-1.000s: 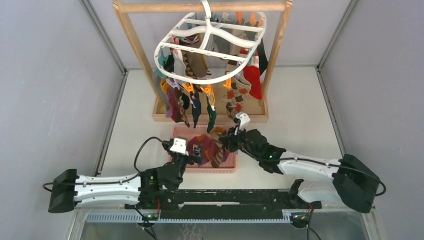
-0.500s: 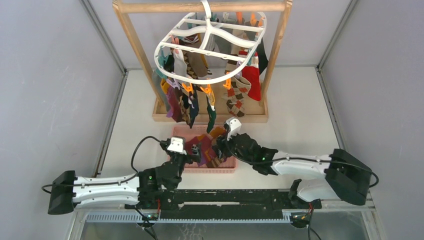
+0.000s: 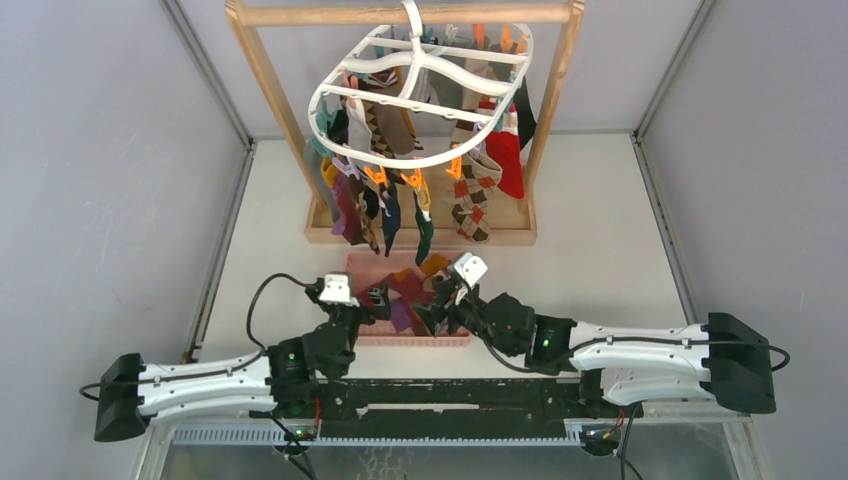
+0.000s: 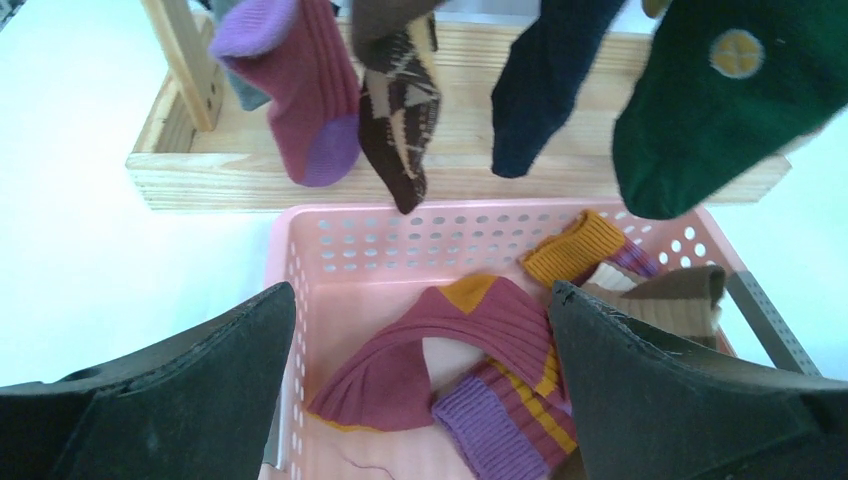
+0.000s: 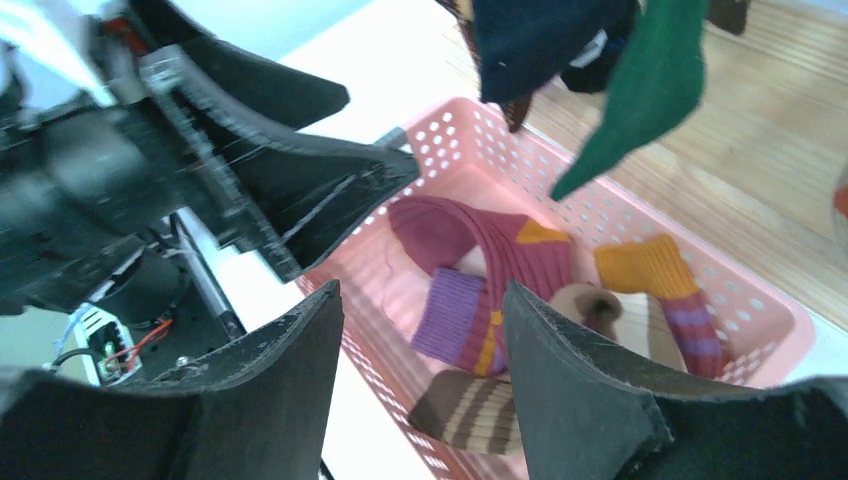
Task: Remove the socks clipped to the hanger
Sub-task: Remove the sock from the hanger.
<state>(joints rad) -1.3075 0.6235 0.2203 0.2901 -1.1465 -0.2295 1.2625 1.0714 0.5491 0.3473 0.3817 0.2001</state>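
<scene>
White tabletop [image 3: 590, 200] at centre frame bears a pink basket [image 4: 400, 235] of loose socks [image 4: 470, 340] just below the hanger [image 3: 413, 62] — placed, I judge, to catch releases — with left gripper [image 4: 420, 300] and right gripper [image 5: 422, 295] over it, both spread wide and empty; clipped socks [image 3: 470, 205] hang at upper centre.

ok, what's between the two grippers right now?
The pink basket with loose socks in it, maroon and purple on top. Top view shows the left gripper and right gripper at its two ends, both open and empty.
</scene>
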